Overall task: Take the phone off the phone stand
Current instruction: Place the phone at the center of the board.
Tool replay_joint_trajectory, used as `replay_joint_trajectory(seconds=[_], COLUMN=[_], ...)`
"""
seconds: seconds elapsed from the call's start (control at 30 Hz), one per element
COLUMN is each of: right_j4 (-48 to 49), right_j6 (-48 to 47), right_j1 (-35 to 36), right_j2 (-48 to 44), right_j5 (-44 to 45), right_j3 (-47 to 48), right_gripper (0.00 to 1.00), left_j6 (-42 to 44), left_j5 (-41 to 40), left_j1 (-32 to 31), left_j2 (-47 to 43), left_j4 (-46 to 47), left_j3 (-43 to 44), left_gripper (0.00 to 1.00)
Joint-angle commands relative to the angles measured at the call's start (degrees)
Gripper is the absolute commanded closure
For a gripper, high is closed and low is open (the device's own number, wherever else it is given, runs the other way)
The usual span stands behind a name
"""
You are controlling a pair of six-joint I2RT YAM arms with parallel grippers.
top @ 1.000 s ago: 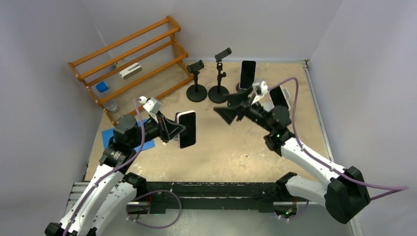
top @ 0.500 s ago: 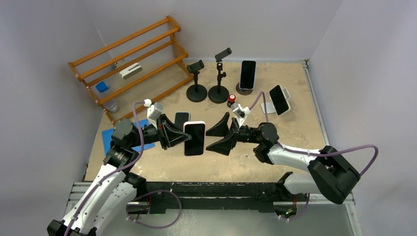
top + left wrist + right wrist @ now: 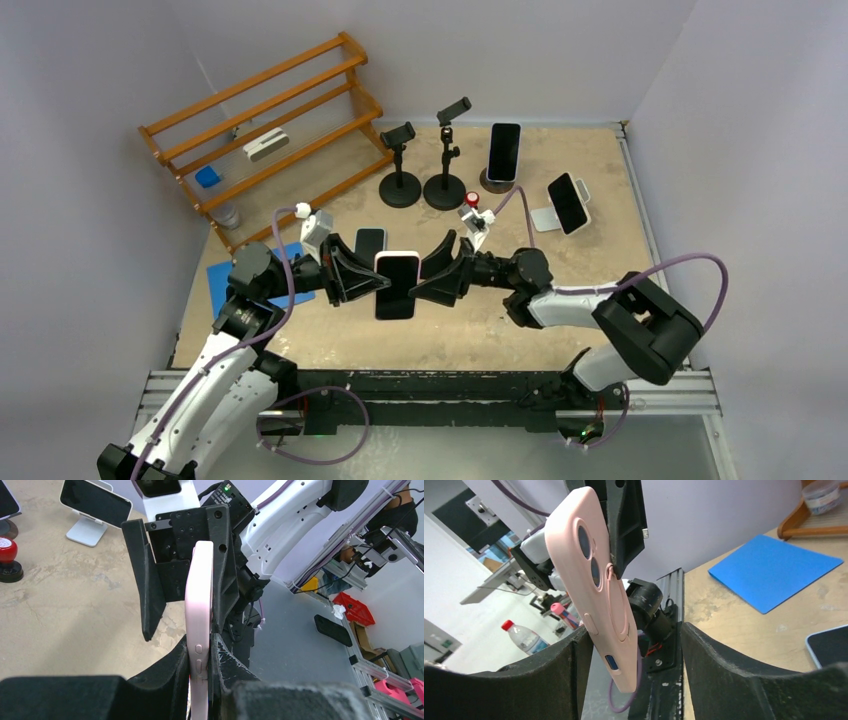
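My left gripper (image 3: pixel 368 283) is shut on a pink-cased phone (image 3: pixel 396 286) and holds it upright above the table's middle. In the left wrist view the phone's edge (image 3: pixel 199 620) is pinched between my left gripper's (image 3: pixel 200 655) fingers. My right gripper (image 3: pixel 432 278) is open, its jaws standing on either side of the phone's far end without closing on it. The right wrist view shows the phone's pink back (image 3: pixel 596 590) between the spread fingers of my right gripper (image 3: pixel 630 665), closer to the left one. Two empty tripod phone stands (image 3: pixel 400 165) stand at the back.
A round stand with a phone (image 3: pixel 503 150) and a white stand with a phone (image 3: pixel 566 204) stand at the back right. A dark phone (image 3: pixel 368 241) lies flat beside a blue mat (image 3: pixel 222 281). A wooden rack (image 3: pixel 265 130) is at the back left, and a red knob (image 3: pixel 471 200) stands near the stands.
My right arm swung down from the back stands to the table's middle and brought its open jaws around the phone. My left gripper carried the phone slightly right.
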Motion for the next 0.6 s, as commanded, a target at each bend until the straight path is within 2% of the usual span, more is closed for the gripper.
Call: replay_joint_trajectory(seconds=[0.0, 0.17, 0.33, 0.43, 0.57], right_j4=[18.1, 24.1, 25.4, 25.5, 25.7], right_j6=[5.8, 10.5, 11.7, 11.7, 11.5], right_j1=[0.4, 0.9, 1.6, 1.9, 2.4], right_j2=[2.5, 5.4, 6.6, 6.6, 6.6], right_j5=[-0.8, -1.4, -1.3, -0.7, 0.0], right_j3=[2.6, 3.7, 4.8, 5.0, 5.4], right_gripper=[0.36, 0.43, 0.48, 0.48, 0.41], left_j6=[-1.2, -1.0, -0.8, -0.8, -1.0], left_j5=[0.4, -0.2, -0.6, -0.5, -0.4], left_j1=[0.2, 0.2, 0.2, 0.2, 0.2], left_j2=[-0.4, -0.3, 0.2, 0.6, 0.7], left_j4=[5.9, 5.2, 4.4, 4.4, 4.4], left_j3=[0.8, 1.0, 1.3, 1.3, 1.3], left_gripper=[1.0, 1.0, 1.0, 1.0, 1.0])
